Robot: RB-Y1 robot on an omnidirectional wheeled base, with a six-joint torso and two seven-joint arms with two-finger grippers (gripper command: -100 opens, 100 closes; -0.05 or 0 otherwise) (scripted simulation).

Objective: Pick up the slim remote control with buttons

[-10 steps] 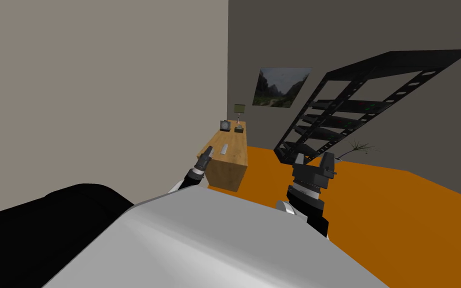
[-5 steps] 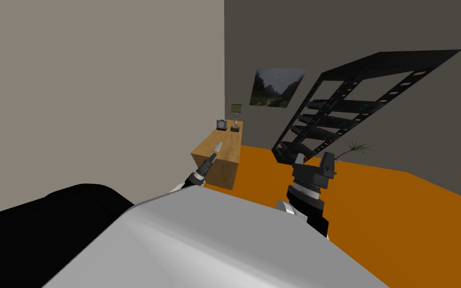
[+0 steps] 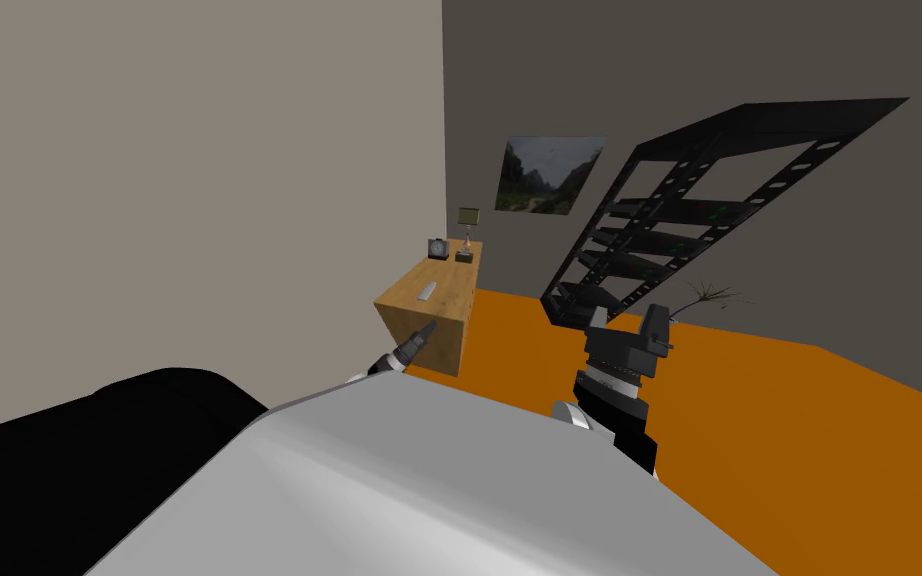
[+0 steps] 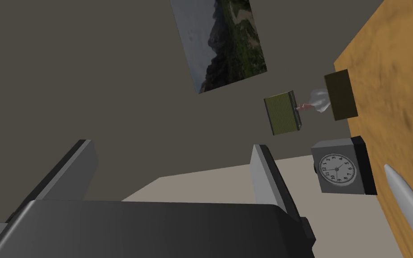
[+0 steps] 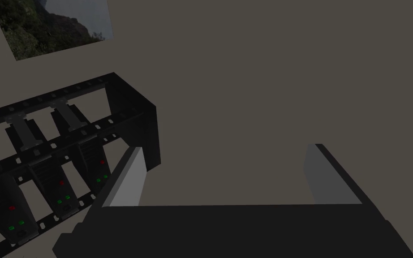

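On top of a wooden cabinet [image 3: 449, 300] against the beige wall, a slim light grey remote control [image 3: 427, 291] lies flat near the cabinet's front end. Its long axis runs along the cabinet's length, toward a small clock [image 3: 437, 248] and a table lamp [image 3: 466, 235] at the far end. No buttons can be made out on it.

The left gripper [image 3: 427, 327] is the nearer one. It hangs short of the cabinet's near end, higher than the top, with the remote beyond and below it. Its fingers stand wide apart and hold nothing.

Seen from the left wrist, the remote control [image 4: 409, 206] sits outside the gap, off past one finger [image 4: 264, 174], just beside the clock [image 4: 340, 170]. The gripper probably needs to move forward and come down toward that side.

The right gripper [image 3: 628, 312] is well apart over the orange floor [image 3: 799, 400], also spread open and empty.
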